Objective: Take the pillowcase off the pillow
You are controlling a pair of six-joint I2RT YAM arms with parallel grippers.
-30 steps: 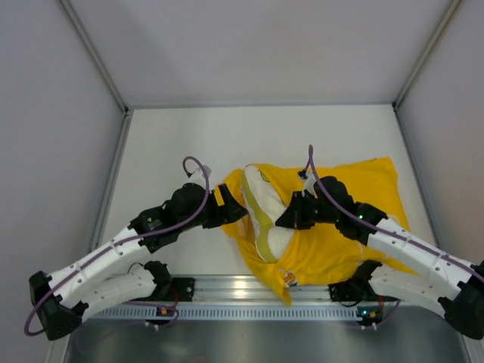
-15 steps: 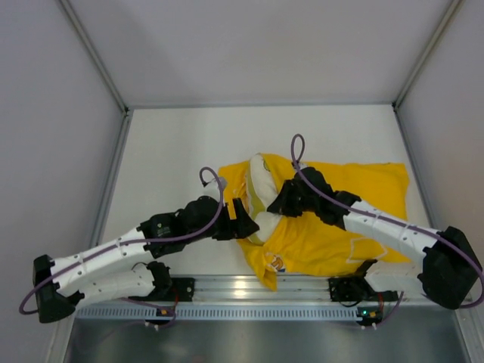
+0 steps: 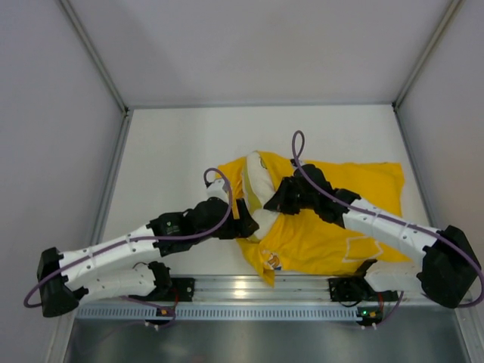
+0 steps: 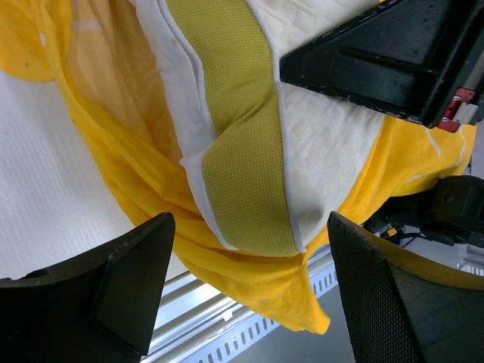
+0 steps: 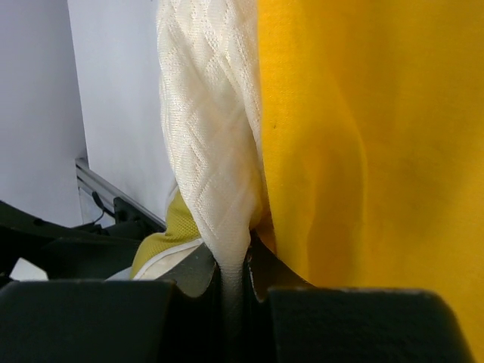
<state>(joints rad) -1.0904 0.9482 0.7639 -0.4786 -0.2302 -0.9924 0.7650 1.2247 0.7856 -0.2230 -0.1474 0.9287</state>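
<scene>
- Right gripper point(image 3: 276, 203): jaws pinched tight on a fold of the pillow point(image 3: 261, 189). The right wrist view shows quilted cream cloth drawn down between them point(image 5: 234, 265), with the case point(image 5: 340, 151) hanging just beside it, not in the pinch.
- Left gripper point(image 3: 243, 215): jaws wide and holding nothing. In its wrist view the pillow's edge, with an olive mesh band point(image 4: 242, 151), sits in the gap between the fingers point(image 4: 140, 272).
- Just changed: the left gripper has edged in against the exposed pillow end and begun to narrow slightly. Reads as lining up for a second hold, not yet a grip.
- Pillow: one end sticks out of the case mouth near mid-table point(image 3: 174, 151), between the two grippers. The rest is hidden under yellow.
- Case point(image 3: 333, 227): lies rumpled to the right of the pillow end, under the right arm, with a tail reaching toward the near rail point(image 3: 249, 287).
- Against a second ago: the pillow end then stood taller and showed more cream. The right arm has since carried it farther from the bases, and less of it now shows.
- The case's right side is spread about as before, and the right arm's elbow has swung in from the right.
- Last half second: nearly still, with only the left gripper creeping.
- Judgement: removal is partly along. The case needs holding back while the pillow is drawn out.
</scene>
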